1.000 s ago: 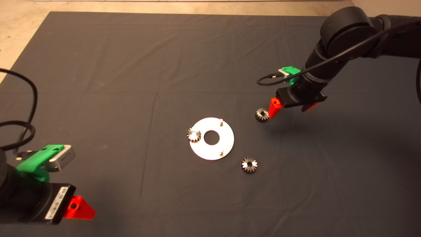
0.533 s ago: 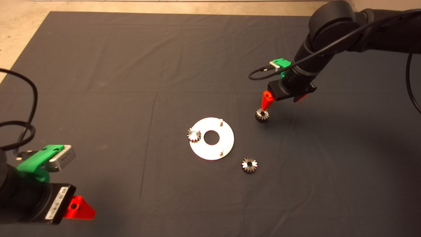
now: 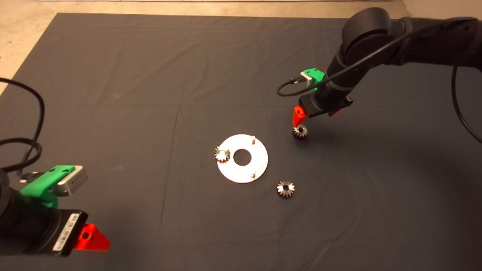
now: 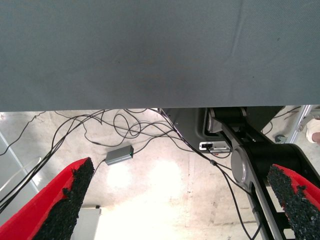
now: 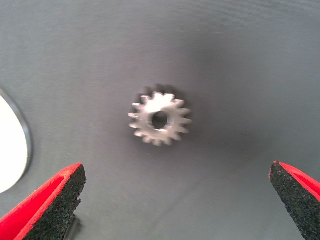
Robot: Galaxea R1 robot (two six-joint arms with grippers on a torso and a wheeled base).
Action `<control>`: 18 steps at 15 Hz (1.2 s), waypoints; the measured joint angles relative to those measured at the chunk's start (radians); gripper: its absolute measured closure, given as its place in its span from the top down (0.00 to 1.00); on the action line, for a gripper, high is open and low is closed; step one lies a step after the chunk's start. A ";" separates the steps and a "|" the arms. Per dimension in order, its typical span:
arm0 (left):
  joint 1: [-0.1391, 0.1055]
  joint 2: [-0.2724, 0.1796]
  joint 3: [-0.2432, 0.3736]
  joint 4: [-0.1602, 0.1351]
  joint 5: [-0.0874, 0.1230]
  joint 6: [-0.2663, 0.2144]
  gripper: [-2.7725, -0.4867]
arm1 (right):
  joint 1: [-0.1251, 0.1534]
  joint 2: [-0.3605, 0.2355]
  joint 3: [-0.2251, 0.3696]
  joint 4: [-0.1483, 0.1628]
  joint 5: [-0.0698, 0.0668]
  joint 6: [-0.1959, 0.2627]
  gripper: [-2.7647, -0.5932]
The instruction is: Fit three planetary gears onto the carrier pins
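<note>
A shiny round disc [image 3: 241, 175] lies mid-mat. One planetary gear [image 3: 222, 154] sits on its left carrier pin. Two carrier pins [image 3: 253, 139] [image 3: 253, 174] stand bare. A second gear [image 3: 285, 188] lies flat on the mat at the disc's lower right. A third gear [image 3: 300, 131] lies flat at the disc's upper right. My right gripper [image 3: 316, 114] hovers just above and behind this gear, open and empty. In the right wrist view the gear [image 5: 160, 119] lies between and ahead of the wide-apart fingers of the gripper [image 5: 175, 170]. My left gripper [image 3: 92, 238] is parked at the lower left, open [image 4: 180, 170].
The dark mat [image 3: 150, 94] covers the table, with bare floor past its far and left edges. A black cable [image 3: 26, 124] loops above the left arm. The left wrist view shows floor cables and a small grey box [image 4: 119, 155] past the mat's edge.
My right arm has moved left and away from me, bringing the open gripper from beside the upper-right gear to above it. The gears, the disc and the left arm have not moved.
</note>
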 joint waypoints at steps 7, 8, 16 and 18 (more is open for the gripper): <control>0.000 0.000 0.000 0.000 0.000 0.000 0.89 | -0.028 0.006 0.001 -0.034 0.002 -0.001 1.00; 0.000 0.000 0.000 0.000 0.000 0.000 0.89 | -0.034 0.006 0.001 -0.039 0.003 -0.003 1.00; 0.000 0.000 0.000 0.000 0.000 0.000 0.89 | -0.059 0.005 -0.018 -0.052 0.002 -0.003 1.00; 0.000 0.000 0.000 0.000 0.000 0.000 0.89 | -0.066 0.005 -0.028 -0.053 0.003 -0.003 1.00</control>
